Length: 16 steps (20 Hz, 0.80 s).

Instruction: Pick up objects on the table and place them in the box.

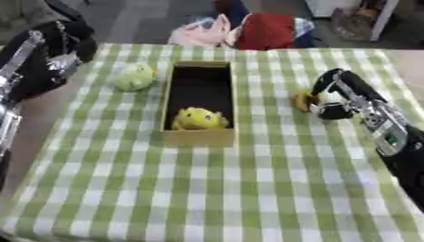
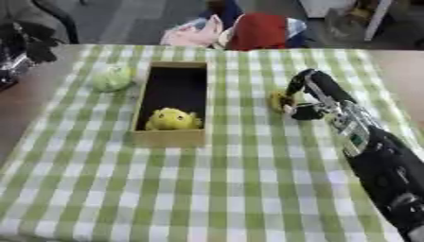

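Right hand (image 1: 330,101) curls on a small orange object (image 1: 303,100) — box (image 1: 198,137) runs lengthwise away.

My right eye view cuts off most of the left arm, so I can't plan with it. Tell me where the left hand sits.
Observer: In the left eye view the left hand is at the checked cloth's far-left corner, left of the green toy.
Operator: Say whether it touches the toy.
Observer: No, a strip of cloth shows between them.
Operator: Report the forearm.
Observer: The forearm runs down the view's left edge, outside the cloth's left border.
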### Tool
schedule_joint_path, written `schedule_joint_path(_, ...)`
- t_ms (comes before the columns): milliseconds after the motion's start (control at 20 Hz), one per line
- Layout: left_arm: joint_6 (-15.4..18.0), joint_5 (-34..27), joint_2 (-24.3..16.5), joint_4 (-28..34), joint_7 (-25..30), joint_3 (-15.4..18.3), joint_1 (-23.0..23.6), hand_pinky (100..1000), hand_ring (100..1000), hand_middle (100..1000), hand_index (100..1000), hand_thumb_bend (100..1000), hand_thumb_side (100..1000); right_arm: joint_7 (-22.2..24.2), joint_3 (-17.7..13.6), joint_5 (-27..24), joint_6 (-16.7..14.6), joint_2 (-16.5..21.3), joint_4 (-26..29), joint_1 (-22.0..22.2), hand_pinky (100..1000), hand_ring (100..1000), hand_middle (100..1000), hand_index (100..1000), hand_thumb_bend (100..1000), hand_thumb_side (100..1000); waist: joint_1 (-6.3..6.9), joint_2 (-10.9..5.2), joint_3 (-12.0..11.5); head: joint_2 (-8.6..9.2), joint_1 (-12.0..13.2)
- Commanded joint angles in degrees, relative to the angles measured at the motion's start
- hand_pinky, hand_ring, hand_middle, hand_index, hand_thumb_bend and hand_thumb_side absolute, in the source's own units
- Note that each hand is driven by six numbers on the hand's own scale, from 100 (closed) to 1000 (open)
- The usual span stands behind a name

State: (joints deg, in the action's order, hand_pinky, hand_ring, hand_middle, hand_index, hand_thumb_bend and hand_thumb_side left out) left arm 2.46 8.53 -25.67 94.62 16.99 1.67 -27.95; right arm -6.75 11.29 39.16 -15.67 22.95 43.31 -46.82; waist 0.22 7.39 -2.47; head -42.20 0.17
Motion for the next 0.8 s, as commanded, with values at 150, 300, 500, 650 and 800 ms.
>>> schedule_joint_path(150, -0.04, -0.30, -0.80, 0.79, -0.32, 0.57, -0.66, 637, 577, 608, 769, 408, 688, -3.59, -0.60, -1.04, 0.44, 1.01, 0.10, -0.88, 563, 568, 345, 404, 100, 100, 0.03, -0.87, -0.06, -0.15, -0.17)
schedule_joint_path(300, -0.04, -0.31, -0.79, 0.76, -0.29, 0.58, -0.67, 637, 577, 608, 769, 406, 689, -4.27, -0.52, -1.65, 0.32, 1.01, 0.24, -0.90, 553, 553, 314, 381, 100, 100, -0.01, -0.86, -0.06, -0.16, -0.23)
schedule_joint_path(500, -0.01, -0.38, -0.86, 0.81, -0.34, 0.65, -0.63, 637, 577, 608, 769, 403, 688, -4.64, -0.28, -2.98, 0.16, 1.14, 1.16, -1.02, 548, 549, 301, 355, 100, 100, -0.03, -0.89, -0.01, -0.15, -0.28)
schedule_joint_path(650, -0.02, -0.43, -0.94, 0.88, -0.40, 0.68, -0.61, 636, 577, 608, 769, 406, 687, -4.38, 0.14, -4.17, 0.09, 1.37, 2.46, -1.23, 547, 549, 300, 352, 100, 100, -0.06, -0.92, 0.03, -0.13, -0.30)
schedule_joint_path(800, -0.03, -0.47, -1.06, 0.95, -0.46, 0.71, -0.58, 637, 578, 608, 769, 402, 686, -3.76, 0.88, -5.69, -0.04, 1.70, 4.70, -1.77, 547, 548, 297, 349, 100, 100, -0.13, -0.98, 0.08, -0.09, -0.35)
